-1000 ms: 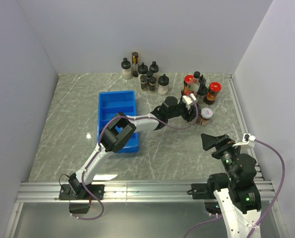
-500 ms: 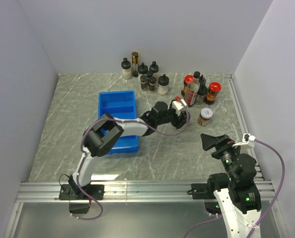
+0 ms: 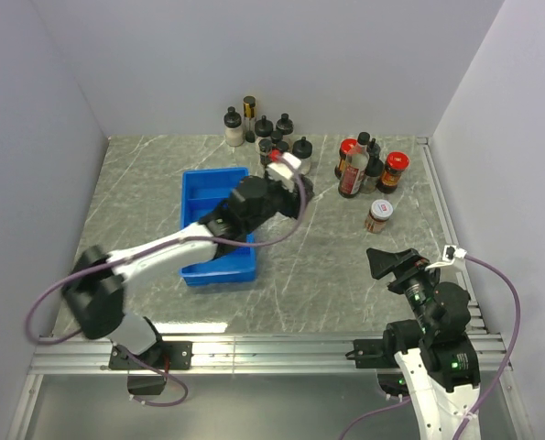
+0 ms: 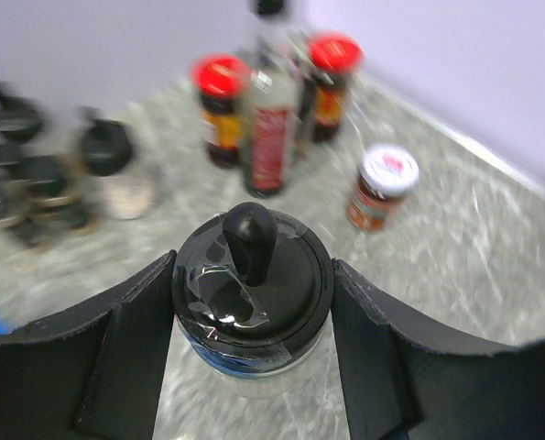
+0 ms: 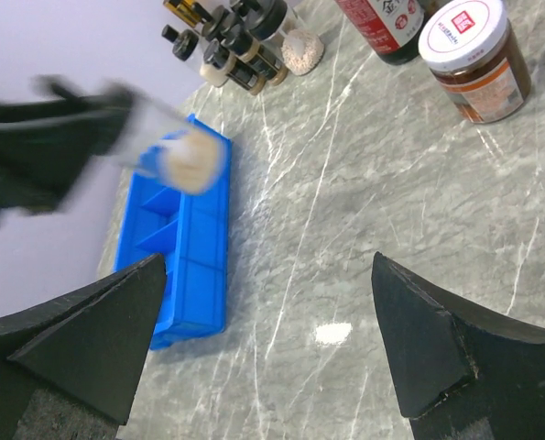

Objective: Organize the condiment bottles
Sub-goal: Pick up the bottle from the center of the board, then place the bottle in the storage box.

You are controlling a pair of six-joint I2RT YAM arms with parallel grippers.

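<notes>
While the left claw is clamped on a black-capped spice jar, holding it just off the upper right corner of the blue compartment tray at mid frame, the right claw hangs wide open and empty at lower right. Black-capped bottles cluster at top centre; red-capped bottles stand at upper right, with a white-lidded jar alone just below them on the table.

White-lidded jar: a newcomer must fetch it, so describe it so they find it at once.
Go to the table's far right corner, where the red-capped bottles cluster. The white-lidded jar stands alone on the near side of that cluster. It alone has a white lid, red-printed, over brown contents.
</notes>
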